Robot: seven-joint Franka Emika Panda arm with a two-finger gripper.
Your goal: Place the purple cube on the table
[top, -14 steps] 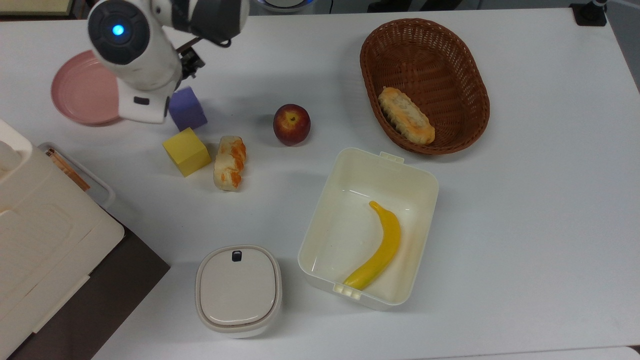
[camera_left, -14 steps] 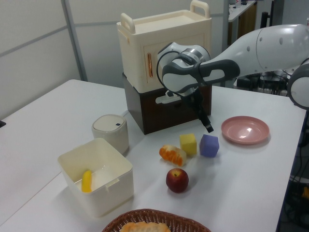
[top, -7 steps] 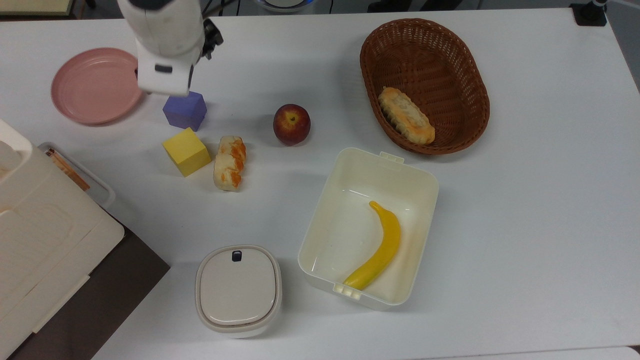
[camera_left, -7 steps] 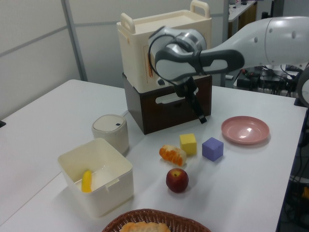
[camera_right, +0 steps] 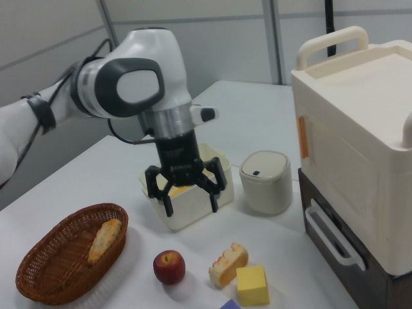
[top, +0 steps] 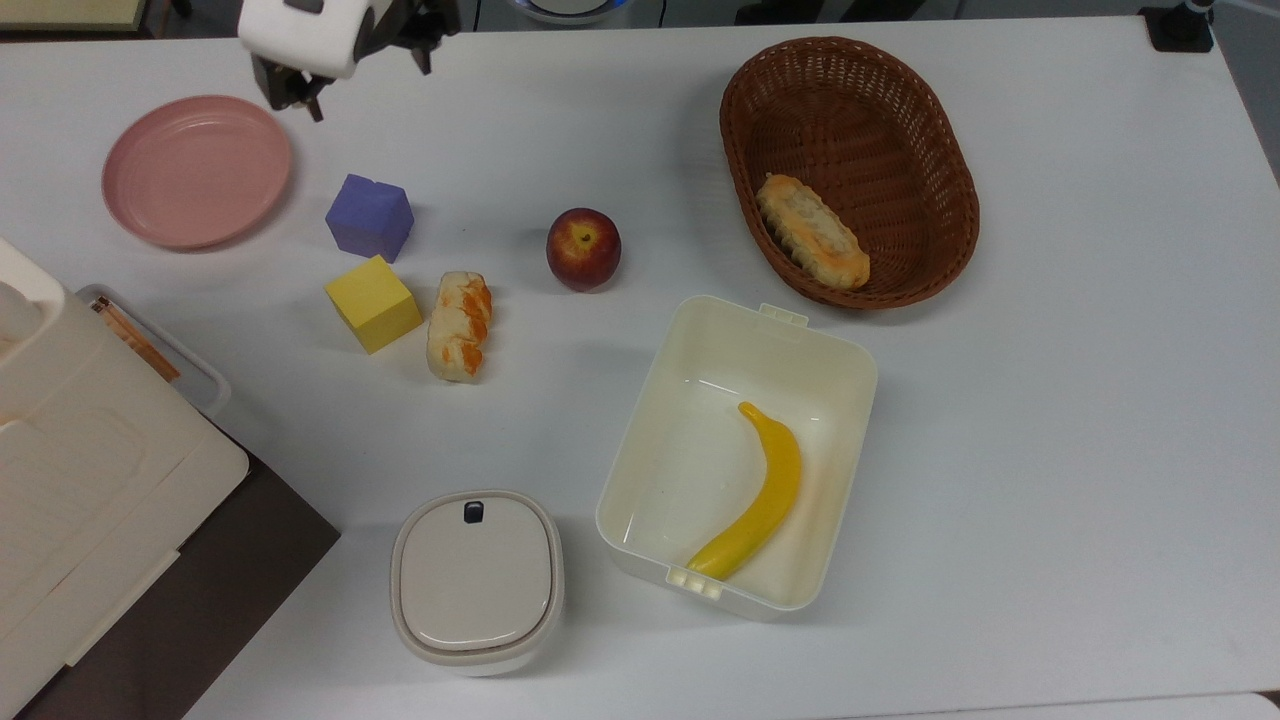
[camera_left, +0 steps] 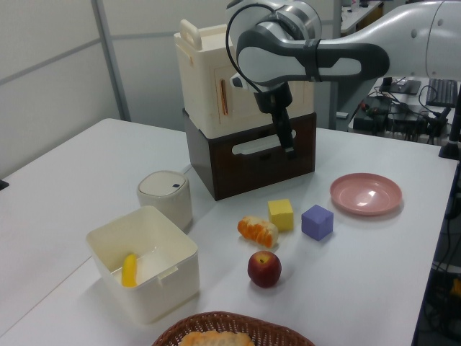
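Taking the purple cube [top: 369,216] as landmark in the top view: it sits on the white surface [top: 1080,420], free of any grip. To the top view's left of it lies the round pink plate [top: 196,170], with nothing on it. Above and slightly left of the cube hangs the gripper [camera_right: 190,195], raised well clear, its fingers [camera_right: 214,201] spread wide and pinching nothing.

Just below the cube stands the yellow cube [top: 372,303], with a white-and-orange pastry [top: 459,325] beside it. Far below the cube sits a small cream container [top: 476,580] with its lid closed, so its contents cannot be told.

To the top view's right of the cube rests a red apple [top: 583,248]. Further right and lower is an open cream box [top: 812,345] holding one yellow banana [top: 757,497]. Furthest right, the brown wicker basket [top: 930,140] holds a single piece of bread [top: 812,231].
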